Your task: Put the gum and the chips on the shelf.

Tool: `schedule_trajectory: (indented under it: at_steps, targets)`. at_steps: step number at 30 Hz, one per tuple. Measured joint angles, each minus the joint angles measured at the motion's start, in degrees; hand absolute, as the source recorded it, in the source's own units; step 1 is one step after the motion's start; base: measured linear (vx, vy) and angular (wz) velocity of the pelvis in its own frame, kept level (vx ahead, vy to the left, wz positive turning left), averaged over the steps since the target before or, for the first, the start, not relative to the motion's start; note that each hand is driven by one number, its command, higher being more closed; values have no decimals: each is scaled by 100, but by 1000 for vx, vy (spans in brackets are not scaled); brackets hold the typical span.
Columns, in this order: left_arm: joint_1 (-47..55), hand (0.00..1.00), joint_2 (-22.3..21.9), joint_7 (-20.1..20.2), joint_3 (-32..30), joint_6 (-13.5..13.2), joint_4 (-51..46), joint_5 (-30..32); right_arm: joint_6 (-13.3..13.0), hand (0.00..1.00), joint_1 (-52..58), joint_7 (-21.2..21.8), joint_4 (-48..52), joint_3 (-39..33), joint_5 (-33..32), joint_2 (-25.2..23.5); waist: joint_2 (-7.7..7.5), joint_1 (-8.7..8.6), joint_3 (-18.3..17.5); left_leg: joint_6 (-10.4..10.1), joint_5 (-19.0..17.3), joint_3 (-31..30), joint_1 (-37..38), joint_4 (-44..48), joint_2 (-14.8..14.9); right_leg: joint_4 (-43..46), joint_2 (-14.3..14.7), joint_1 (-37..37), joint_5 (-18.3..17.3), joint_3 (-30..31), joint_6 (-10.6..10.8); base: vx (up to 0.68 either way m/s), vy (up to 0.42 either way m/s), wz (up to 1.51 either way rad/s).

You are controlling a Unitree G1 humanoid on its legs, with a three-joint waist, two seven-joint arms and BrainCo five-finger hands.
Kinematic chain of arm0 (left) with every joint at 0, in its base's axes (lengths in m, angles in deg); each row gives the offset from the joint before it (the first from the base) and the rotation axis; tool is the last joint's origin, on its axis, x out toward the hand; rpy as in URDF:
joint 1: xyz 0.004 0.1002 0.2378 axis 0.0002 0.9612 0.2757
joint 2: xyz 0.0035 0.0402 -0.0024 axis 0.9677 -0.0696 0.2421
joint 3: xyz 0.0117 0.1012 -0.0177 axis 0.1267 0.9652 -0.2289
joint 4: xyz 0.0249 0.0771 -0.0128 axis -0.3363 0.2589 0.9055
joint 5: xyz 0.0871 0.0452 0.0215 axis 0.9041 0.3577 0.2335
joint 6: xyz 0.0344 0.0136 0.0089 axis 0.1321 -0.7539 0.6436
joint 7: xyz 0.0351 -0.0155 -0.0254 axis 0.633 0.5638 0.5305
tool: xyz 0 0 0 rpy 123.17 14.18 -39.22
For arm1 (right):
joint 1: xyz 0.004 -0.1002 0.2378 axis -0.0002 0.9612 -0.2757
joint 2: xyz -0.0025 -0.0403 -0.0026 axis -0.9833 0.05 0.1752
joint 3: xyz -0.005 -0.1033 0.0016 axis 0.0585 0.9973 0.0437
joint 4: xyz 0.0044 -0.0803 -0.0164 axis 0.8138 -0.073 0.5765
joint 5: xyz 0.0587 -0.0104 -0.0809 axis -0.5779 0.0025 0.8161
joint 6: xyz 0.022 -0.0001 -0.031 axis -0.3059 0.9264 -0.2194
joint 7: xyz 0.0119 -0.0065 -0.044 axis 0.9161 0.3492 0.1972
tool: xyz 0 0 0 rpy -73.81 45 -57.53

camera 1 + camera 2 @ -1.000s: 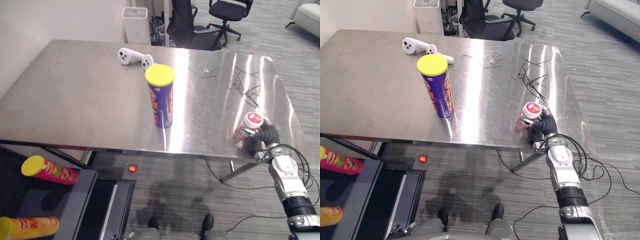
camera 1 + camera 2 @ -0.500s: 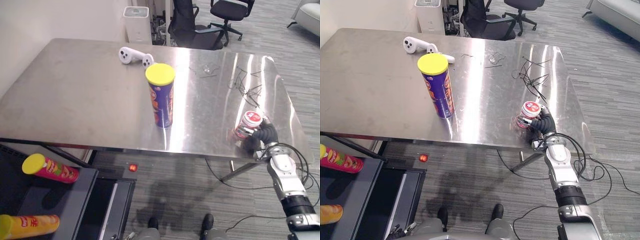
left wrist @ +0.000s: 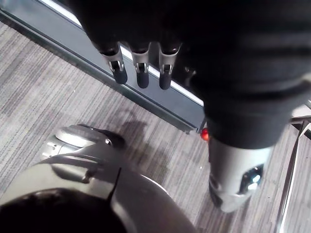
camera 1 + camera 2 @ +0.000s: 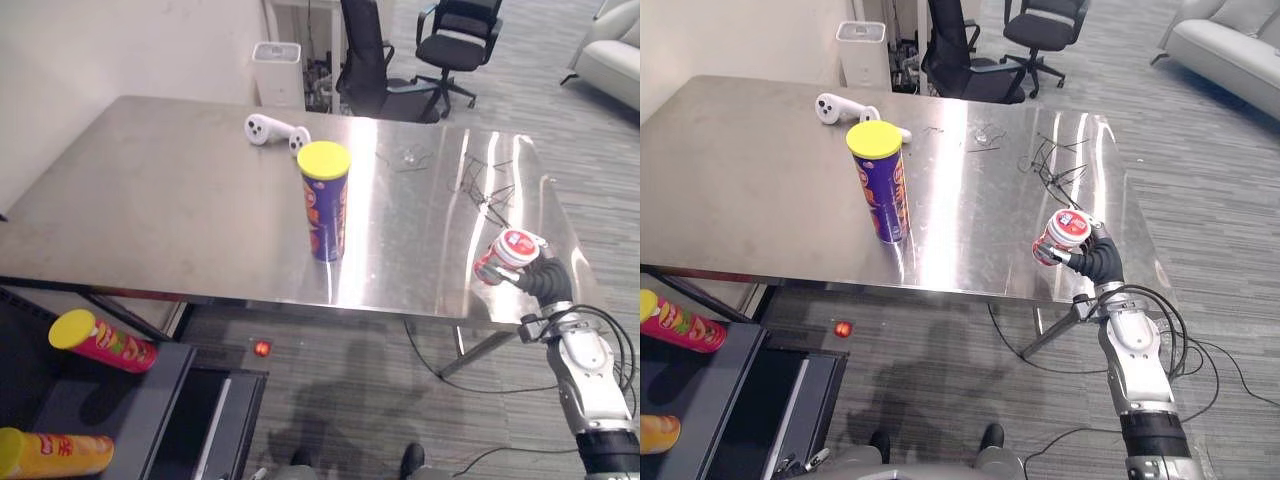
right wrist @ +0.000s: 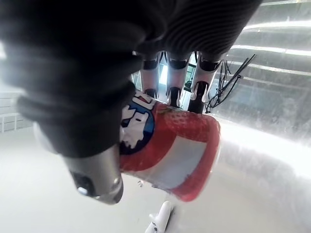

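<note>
A red-and-white gum tub (image 4: 505, 255) is in my right hand (image 4: 545, 281), tilted just above the steel table (image 4: 150, 200) near its front right corner. The fingers curl round the tub (image 5: 170, 155) and the thumb presses its side. A purple chips can (image 4: 324, 205) with a yellow lid stands upright mid-table, well to the left of that hand. A dark shelf unit (image 4: 130, 400) sits low on the left, below the table's front edge. My left hand (image 3: 141, 73) hangs over the carpet with straight fingers and holds nothing.
A pink chips can (image 4: 95, 341) and an orange one (image 4: 50, 455) stand on the shelf unit. A white controller (image 4: 275, 130) and loose black wires (image 4: 490, 185) lie at the table's far side. Behind the table stand office chairs (image 4: 455, 30) and a white bin (image 4: 279, 72).
My right hand has lifted the gum tub off the table and tipped it. The camera has shifted; the chips can stays in place.
</note>
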Motion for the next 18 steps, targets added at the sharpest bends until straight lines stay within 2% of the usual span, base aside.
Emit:
schedule_trajectory:
  at_steps: [6,13,18]
  targets:
    - [86,0,-31,-23,-151,-3,46,-2,5,100,291,272,241,2,-63,-1,-42,-61,-234,-9,54,109,98,-190,9,-1,13,-31,-7,108,-2,-23,0,-9]
    - [84,0,-36,-80,-191,17,51,-43,29,100,385,390,256,17,-117,-39,-56,-113,-277,-30,12,281,212,-150,52,34,54,-29,-26,266,-6,4,3,-12]
    - [56,0,-52,-100,-190,150,40,-149,25,100,401,382,253,354,-117,-172,57,-118,-214,-97,-508,26,-221,960,240,1037,48,-229,-618,123,-70,-5,-16,20]
